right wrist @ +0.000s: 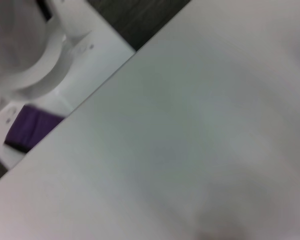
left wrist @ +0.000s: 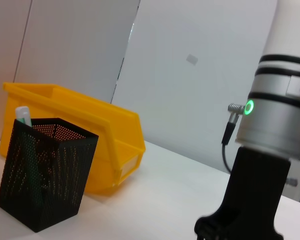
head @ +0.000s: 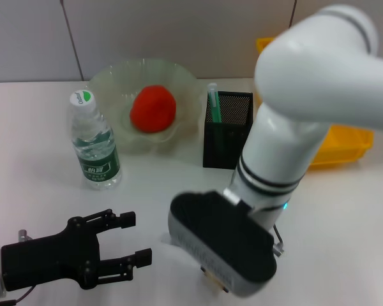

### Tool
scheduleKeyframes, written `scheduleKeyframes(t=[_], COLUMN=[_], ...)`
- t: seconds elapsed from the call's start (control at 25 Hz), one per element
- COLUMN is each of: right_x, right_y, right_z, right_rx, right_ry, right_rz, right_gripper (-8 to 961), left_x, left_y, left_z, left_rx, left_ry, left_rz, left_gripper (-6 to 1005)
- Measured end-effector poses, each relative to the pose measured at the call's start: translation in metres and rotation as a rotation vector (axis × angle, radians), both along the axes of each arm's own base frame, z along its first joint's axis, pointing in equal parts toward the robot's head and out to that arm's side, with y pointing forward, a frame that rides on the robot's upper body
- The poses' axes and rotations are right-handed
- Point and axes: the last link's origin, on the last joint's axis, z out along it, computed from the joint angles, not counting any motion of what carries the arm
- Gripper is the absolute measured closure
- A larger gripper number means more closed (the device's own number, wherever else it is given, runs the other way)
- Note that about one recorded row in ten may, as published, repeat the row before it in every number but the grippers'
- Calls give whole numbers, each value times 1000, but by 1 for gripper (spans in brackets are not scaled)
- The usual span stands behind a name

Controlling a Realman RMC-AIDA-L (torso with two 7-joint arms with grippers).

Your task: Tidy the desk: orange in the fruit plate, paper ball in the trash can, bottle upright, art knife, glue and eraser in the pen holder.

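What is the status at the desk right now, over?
Left gripper open, low over the white desk. Right gripper hidden under its own arm. Red-orange orange in pale-green glass fruit plate; clear plastic bottle upright. Nothing blocking.

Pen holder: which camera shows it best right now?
The left wrist view: the pen holder fills the near foreground from the side, unobstructed, with the trash can behind it. The head view shows it smaller, from above, beside the fruit plate, its lower corner hidden by the right arm. The right wrist view shows mostly bare desk.
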Motion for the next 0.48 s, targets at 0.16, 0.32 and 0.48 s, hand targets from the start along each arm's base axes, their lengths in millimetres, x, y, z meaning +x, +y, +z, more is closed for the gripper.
scheduleKeyframes(t=[0.16, 0.32, 0.48], right_x=[-14, -22, -24], right_y=[10, 26, 45], right_z=[19, 41, 66], right_rx=[41, 127, 244], right_ry=[75, 174, 273], right_rz=[-91, -187, -281], right_gripper=[530, 529, 530], left_x=[0, 0, 0], left_y=[0, 0, 0], left_z=[0, 0, 1], left_rx=[0, -1, 0], left_ry=[0, -1, 1], left_rz=[0, -1, -1], left_gripper=[169, 169, 169])
